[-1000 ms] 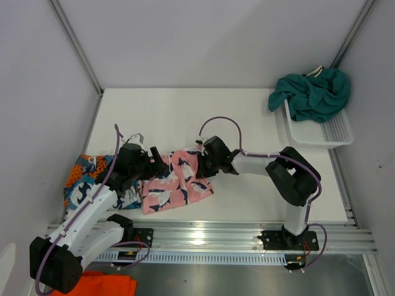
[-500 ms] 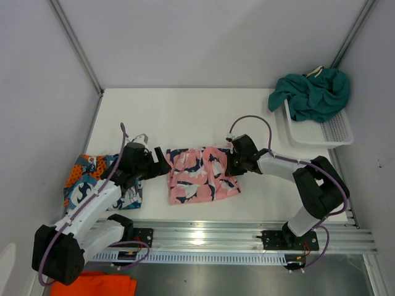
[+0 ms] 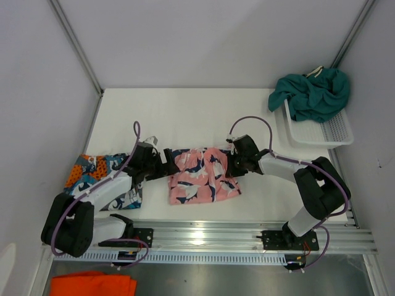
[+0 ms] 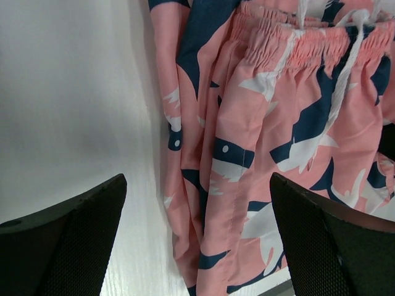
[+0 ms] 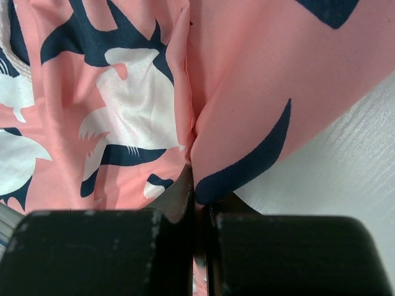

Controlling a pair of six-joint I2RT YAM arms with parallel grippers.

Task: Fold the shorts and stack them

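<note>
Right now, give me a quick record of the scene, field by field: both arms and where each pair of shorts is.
pink shorts: spread on table between arms
left fingers: open, over pink shorts' left edge
right fingers: shut, pinching pink shorts' right edge
print shorts: table's left edge
teal shorts: heaped on basket, far right

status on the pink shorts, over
Right gripper shut on pink shark shorts. Left gripper open at their left edge. Nothing blocking.

Robot lab cell, plain grey partition walls [image 3: 216,37], white table [image 3: 185,114], aluminium mounting rail [image 3: 210,235]
</note>
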